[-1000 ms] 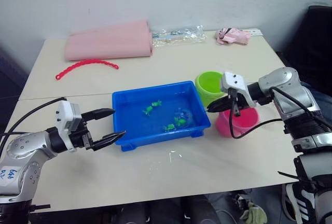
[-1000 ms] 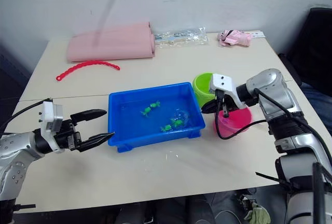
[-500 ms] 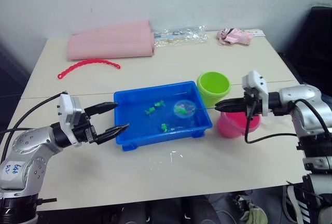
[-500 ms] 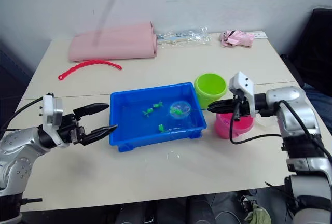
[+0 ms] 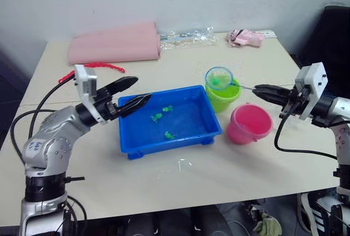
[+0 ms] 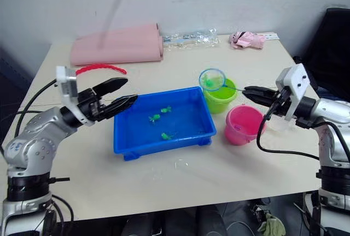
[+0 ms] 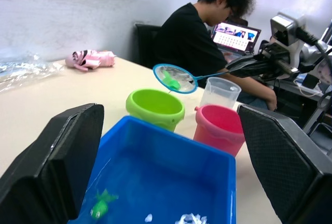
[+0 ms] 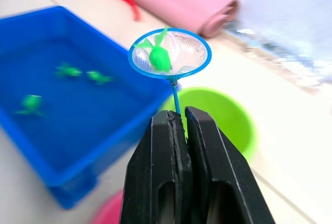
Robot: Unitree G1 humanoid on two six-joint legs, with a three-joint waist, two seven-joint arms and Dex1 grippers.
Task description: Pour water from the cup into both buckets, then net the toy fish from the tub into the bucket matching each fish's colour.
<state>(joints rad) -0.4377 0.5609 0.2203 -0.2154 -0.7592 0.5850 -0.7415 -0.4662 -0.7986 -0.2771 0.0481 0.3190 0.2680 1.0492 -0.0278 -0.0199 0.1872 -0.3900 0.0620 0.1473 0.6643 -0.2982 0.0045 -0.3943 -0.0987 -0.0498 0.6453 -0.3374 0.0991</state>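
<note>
Net [image 5: 219, 78], its handle pinched in the closed right gripper [image 5: 261, 89], holds a green fish [image 8: 158, 57] above the green bucket [image 5: 222, 97]; tipping off-centre risks dropping it outside, while the left gripper [image 5: 135, 91] gapes empty.

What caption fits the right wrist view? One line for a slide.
Right gripper holds the net, one green fish inside, above the green bucket.

net [image 8: 170, 54] handle hidden inside right hand [image 8: 179, 114]; pink bucket [image 8: 111, 215] cut off, tub [image 8: 52, 105] fish blurred
</note>
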